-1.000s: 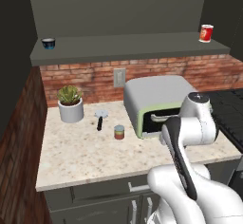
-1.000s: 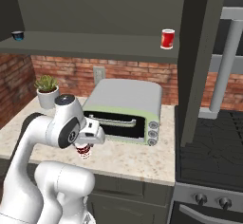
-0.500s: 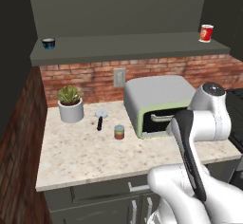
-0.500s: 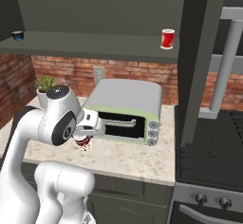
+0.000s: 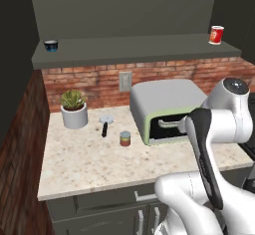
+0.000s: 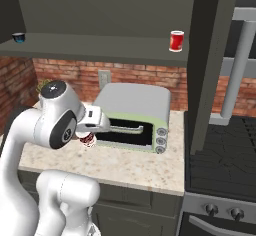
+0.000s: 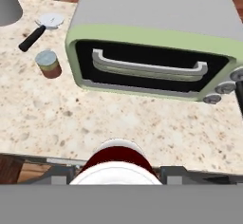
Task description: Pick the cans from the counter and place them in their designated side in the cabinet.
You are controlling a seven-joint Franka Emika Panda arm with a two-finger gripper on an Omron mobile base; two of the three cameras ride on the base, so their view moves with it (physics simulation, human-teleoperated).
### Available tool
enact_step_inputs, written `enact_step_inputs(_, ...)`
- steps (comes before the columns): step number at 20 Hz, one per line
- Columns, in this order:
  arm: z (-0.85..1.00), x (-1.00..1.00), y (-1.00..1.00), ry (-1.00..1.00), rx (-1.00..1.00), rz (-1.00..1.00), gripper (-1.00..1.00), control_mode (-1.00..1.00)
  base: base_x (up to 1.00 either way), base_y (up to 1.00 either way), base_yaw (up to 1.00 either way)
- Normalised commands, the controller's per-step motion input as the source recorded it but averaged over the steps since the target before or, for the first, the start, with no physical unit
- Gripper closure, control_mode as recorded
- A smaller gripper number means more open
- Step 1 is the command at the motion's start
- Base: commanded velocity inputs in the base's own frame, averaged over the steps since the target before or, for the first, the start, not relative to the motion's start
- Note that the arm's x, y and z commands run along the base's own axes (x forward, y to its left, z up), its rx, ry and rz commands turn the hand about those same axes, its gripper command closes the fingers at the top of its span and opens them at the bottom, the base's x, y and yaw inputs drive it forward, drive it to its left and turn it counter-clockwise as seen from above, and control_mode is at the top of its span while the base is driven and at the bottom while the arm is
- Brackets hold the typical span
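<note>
Counter: pale speckled stone slab against a red brick wall, with grey drawer fronts below.

Cabinet: dark grey-green wall unit, one long shelf. A tiny blue bowl stands at its left end, a bright red can at its right end; both also show in the right base view.

Dark red and white can: held off the counter, in front of the toaster oven. The hand view shows its pale top and dark red side at the bottom, low between the finger tips. The right base view shows it hanging under the hand, partly hidden by the arm.

Gripper: closed around the dark red and white can, raised above the near part of the counter.

Second can: grey-green rim, orange-red label, upright on the counter left of the toaster oven. The hand view gives its grey lid.

Toaster oven: pale green front, grey top, dark glass door with a bar handle. Its knobs show on the right in the right base view.

Pizza cutter: black handle, round blade, lying behind the second can.

Potted plant: white pot, far left by the wall.

Stove: dark, right of the counter.
</note>
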Motion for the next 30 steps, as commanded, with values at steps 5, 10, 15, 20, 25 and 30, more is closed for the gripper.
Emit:
enact_step_inputs(5, 0.27, 0.00, -0.01, -0.09, -0.01, 0.00, 1.00, -1.00, 0.00, 0.00, 0.00)
enact_step_inputs(10, 0.30, 0.00, -0.04, -0.10, -0.03, 0.00, 1.00, -1.00, 0.00, 0.00, 0.00)
enact_step_inputs(15, 0.35, 0.00, -0.10, -0.09, -0.04, 0.00, 1.00, -1.00, 0.00, 0.00, 0.00)
enact_step_inputs(20, 0.26, 0.00, -0.11, -0.07, -0.03, 0.00, 1.00, -1.00, 0.00, 0.00, 0.00)
enact_step_inputs(25, 0.27, 0.00, -0.08, -0.09, -0.03, 0.00, 1.00, -1.00, 0.00, 0.00, 0.00)
enact_step_inputs(30, 0.30, 0.00, -0.07, -0.09, -0.04, 0.00, 1.00, -1.00, 0.00, 0.00, 0.00)
